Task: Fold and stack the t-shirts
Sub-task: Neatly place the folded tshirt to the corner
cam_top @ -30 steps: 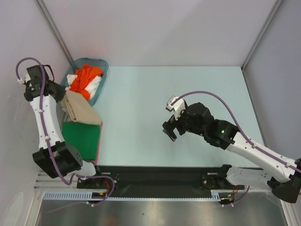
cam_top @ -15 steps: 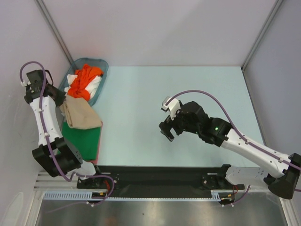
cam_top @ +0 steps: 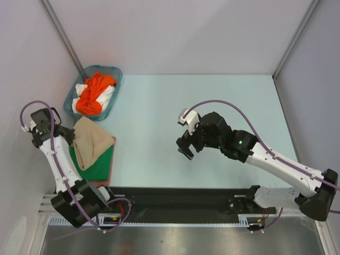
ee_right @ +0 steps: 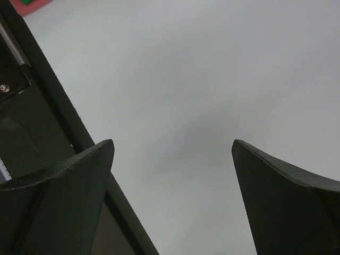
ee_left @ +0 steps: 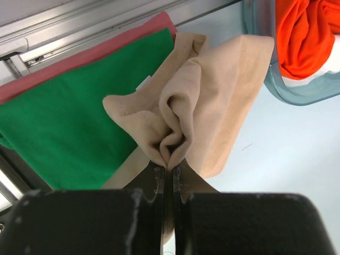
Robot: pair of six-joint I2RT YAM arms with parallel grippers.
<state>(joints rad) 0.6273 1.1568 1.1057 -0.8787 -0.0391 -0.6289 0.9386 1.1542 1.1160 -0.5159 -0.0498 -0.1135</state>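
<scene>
Now that the tan-beige t-shirt [cam_top: 91, 142], pinched in the closed left gripper [ee_left: 170, 171], lies pulled away from the teal basket [cam_top: 113, 73] onto the green t-shirt [cam_top: 102, 166], stacking looks under way; the right gripper [cam_top: 185, 146] hangs open, empty.

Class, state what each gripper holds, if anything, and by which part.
Left gripper: jaws pinch a bunched fold of the tan-beige t-shirt. Right gripper: jaws open, nothing held.
</scene>
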